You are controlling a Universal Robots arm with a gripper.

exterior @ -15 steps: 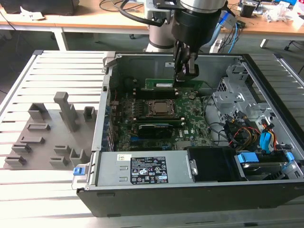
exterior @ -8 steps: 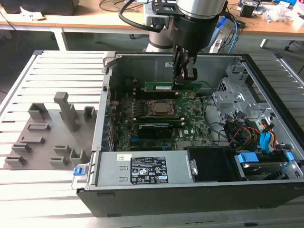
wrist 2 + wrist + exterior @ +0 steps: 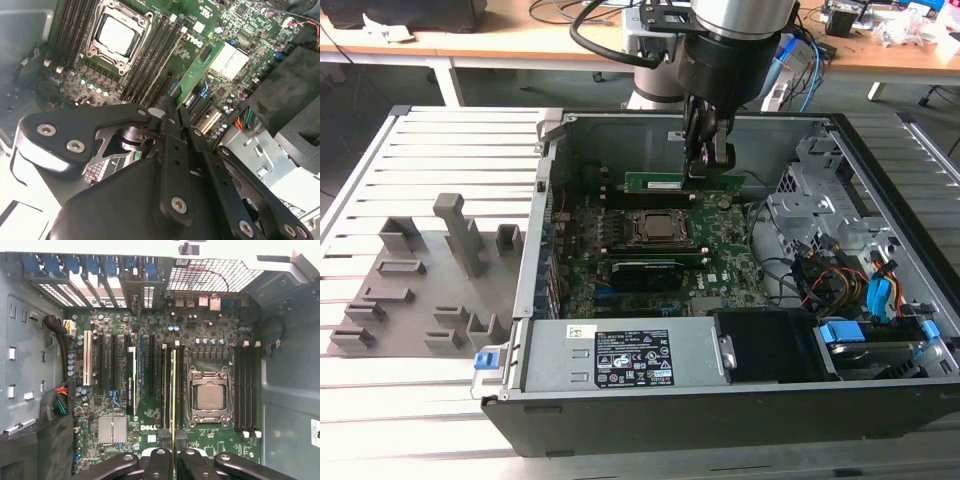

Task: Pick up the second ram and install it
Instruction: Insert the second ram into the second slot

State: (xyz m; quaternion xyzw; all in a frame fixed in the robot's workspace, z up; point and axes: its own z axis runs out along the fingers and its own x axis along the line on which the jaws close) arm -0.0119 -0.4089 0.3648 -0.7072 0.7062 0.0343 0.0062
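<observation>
On the tabletop point(image 3: 420, 400), well apart from the end effector point(image 3: 712, 160) toward the exterior view's left, stand grey holder blocks point(image 3: 460, 240). The end effector is down inside the open computer case point(image 3: 720, 420), with its 2 fingers closed on 1 end of the second memory stick point(image 3: 655, 183). The stick reaches out sideways from the fingers, standing on edge over the long slots beside the processor socket point(image 3: 658, 228). Whether it touches a slot I cannot tell. In both wrist views it runs straight away from the fingertips. I judge it light, stiff and thin, but fragile. It is best held by the flat faces near an end, away from the contact edge.
</observation>
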